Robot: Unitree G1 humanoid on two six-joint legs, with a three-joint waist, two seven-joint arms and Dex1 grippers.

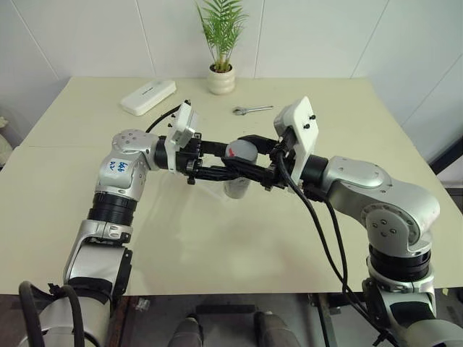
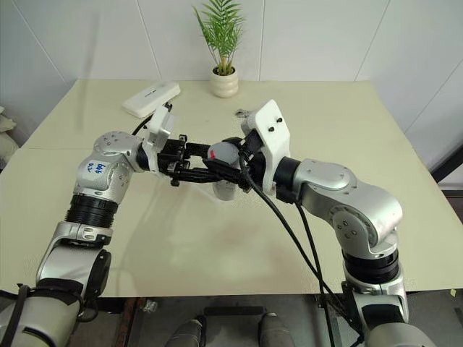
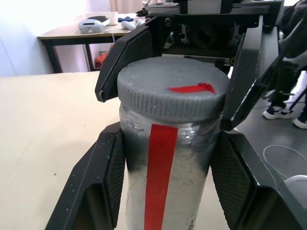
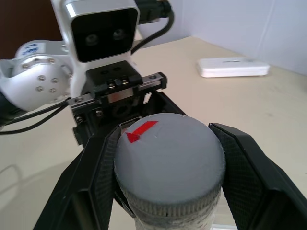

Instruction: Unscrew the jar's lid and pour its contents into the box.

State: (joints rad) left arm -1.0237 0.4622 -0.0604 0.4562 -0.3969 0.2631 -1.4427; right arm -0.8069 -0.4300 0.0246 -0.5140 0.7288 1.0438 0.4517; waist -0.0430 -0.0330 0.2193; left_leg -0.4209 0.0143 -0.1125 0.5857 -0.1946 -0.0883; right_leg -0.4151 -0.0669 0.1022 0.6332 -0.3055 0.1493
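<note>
Two hands, left hand [image 1: 217, 160] pinching jar [image 3: 168, 191], right hand [image 4: 168, 158] pinching lid [image 4: 168, 163], above cream table [image 1: 217, 246] by white walls [image 1: 87, 36].

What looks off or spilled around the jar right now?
Nothing stands out. The jar is upright, its lid sits level and still on, nothing spilled. The left hand grips the body, the right hand grips the lid. A wrench lies loose near the plant pot.

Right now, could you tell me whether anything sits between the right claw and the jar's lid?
Nothing visible does. The right claw is already shut on the grey lid, its fingers pressed against the rim on both sides, while the left claw grips the jar body just below it.
</note>
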